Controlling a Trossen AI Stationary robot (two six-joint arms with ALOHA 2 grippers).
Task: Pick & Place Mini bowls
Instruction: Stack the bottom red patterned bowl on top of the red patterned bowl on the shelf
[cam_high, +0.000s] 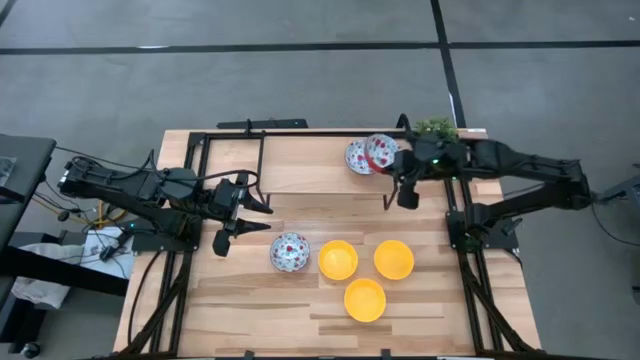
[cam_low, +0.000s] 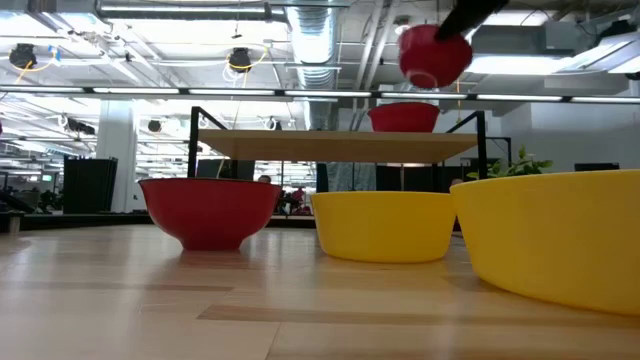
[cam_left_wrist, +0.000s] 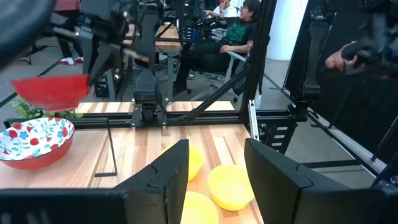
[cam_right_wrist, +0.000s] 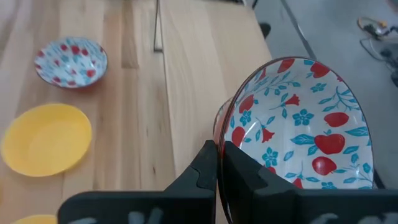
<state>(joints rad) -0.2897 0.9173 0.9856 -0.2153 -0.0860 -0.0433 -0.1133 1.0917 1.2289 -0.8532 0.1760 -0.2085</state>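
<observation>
Both arms are dark, near black, built of jointed tubular links. Black cables run along the left arm (cam_high: 120, 188) toward its pincer. The right arm (cam_high: 520, 170) shows a small green light just behind its pincer. The fingers (cam_left_wrist: 163, 177) are flat, matte black slabs with squared edges.

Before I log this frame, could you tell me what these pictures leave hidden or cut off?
- Held floral bowl: cut off by the frame edge in the right wrist view.
- Nearest yellow bowl: cut off at the low view's right edge.
- Green plant: half hidden by the right arm in the high view.
</observation>
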